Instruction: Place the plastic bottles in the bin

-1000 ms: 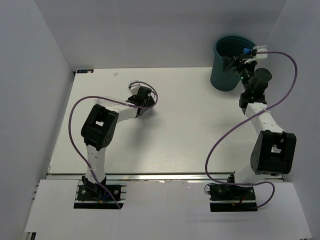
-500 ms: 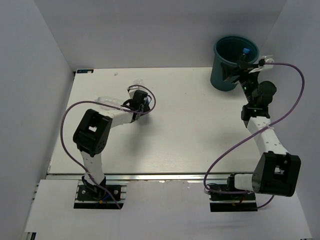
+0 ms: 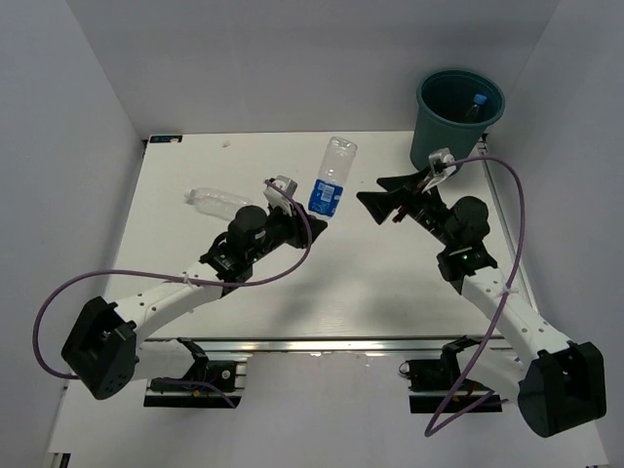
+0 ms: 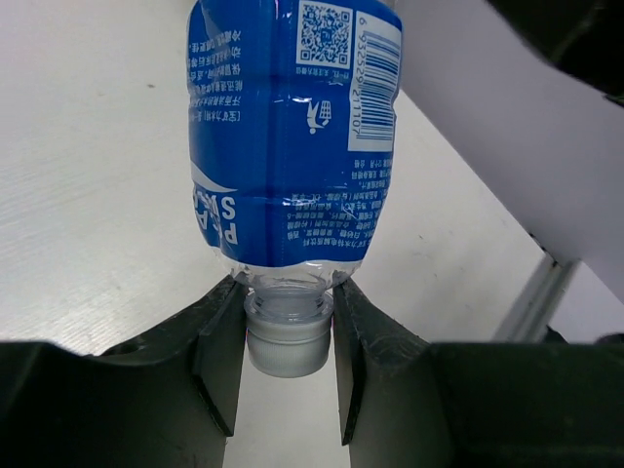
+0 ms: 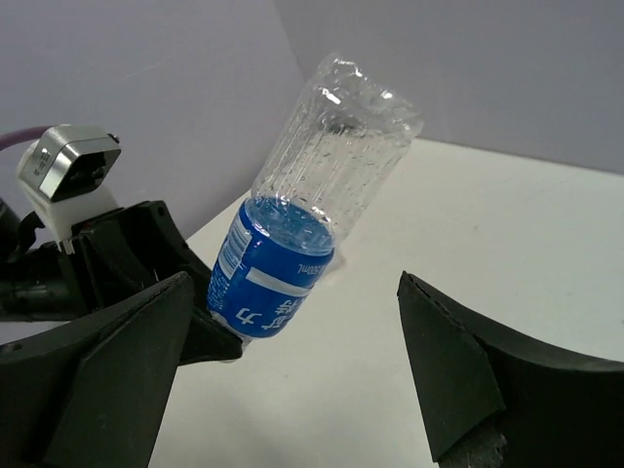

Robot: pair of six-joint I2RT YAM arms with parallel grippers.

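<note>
A white bench with a faintly lined surface is enclosed by pale grey-lavender walls: a left wall, a back wall and a right wall. A metal rail is fitted along the near edge of the bench, and a white panel is laid in front of it. A small dark fitting is seen at the far left corner of the bench, and a small pale speck near its far edge.

The right claw has its fingers spread wide, touching nothing. Ahead and between them, a clear bottle with a blue label tilts base-up over the white worktop, its neck pinched by the left claw.
</note>
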